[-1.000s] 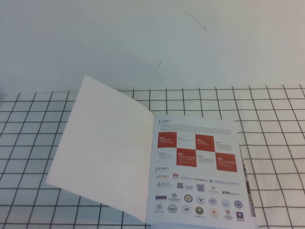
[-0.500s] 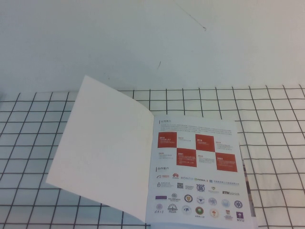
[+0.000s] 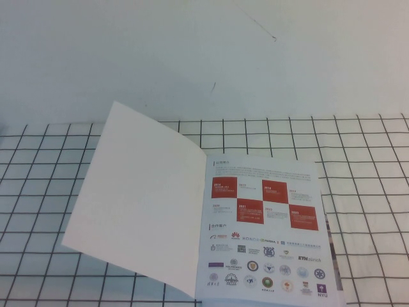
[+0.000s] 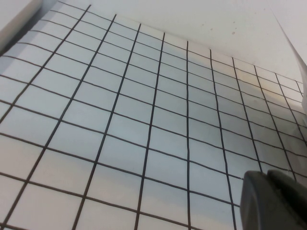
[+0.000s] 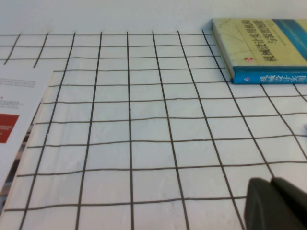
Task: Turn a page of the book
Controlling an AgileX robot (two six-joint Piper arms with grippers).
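Book (image 3: 265,230) open on checked cloth (image 3: 370,192) — white page (image 3: 137,198) raised, tilted left; neither gripper visible.

The book (image 3: 265,230) is thin paper with a smooth, slightly glossy printed inner page. The page (image 3: 137,198), turned up on the left, shows a plain white, smooth paper back. The table (image 3: 192,57) wears a white cloth (image 3: 364,192) with a black grid, lightly creased and matt. A second book (image 5: 261,48) has a smooth yellow-and-blue card cover.

The left tool (image 4: 273,201) and right tool (image 5: 276,203) look like dark matt plastic.
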